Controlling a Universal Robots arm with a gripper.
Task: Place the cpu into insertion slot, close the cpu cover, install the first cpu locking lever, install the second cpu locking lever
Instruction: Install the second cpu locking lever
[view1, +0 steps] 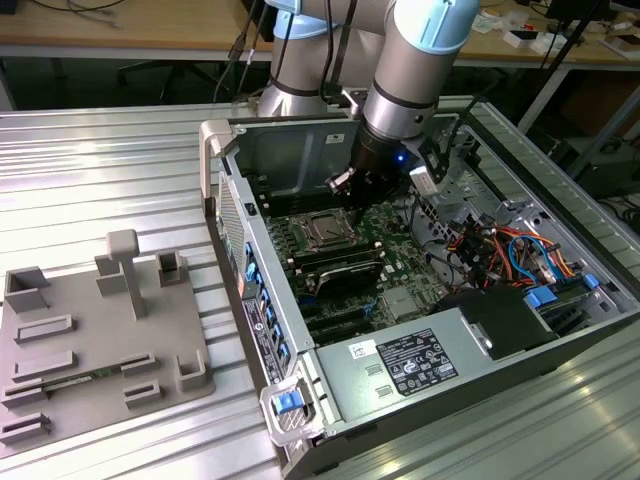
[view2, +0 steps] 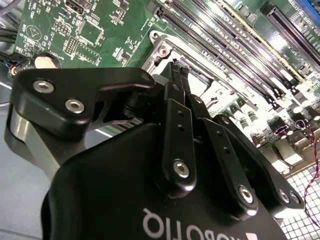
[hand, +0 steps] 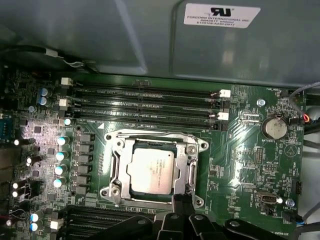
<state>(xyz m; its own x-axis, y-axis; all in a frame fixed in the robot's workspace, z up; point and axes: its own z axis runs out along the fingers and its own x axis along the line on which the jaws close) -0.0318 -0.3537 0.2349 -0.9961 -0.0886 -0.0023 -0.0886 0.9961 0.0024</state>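
Already the cpu (hand: 151, 170) sits under the cpu cover (hand: 120, 162), just beside the pinched-together jaws.

Near edge of the insertion slot (hand: 152, 170) behind the pincer (hand: 181, 200) in the first wrist view.

Robotics lab: opened computer case (view1: 420, 330) on metal bench (view1: 100, 170), cluttered desks (view1: 120, 25) behind.

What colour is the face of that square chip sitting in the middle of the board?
Silvery grey, the chip shows best in the first wrist view.
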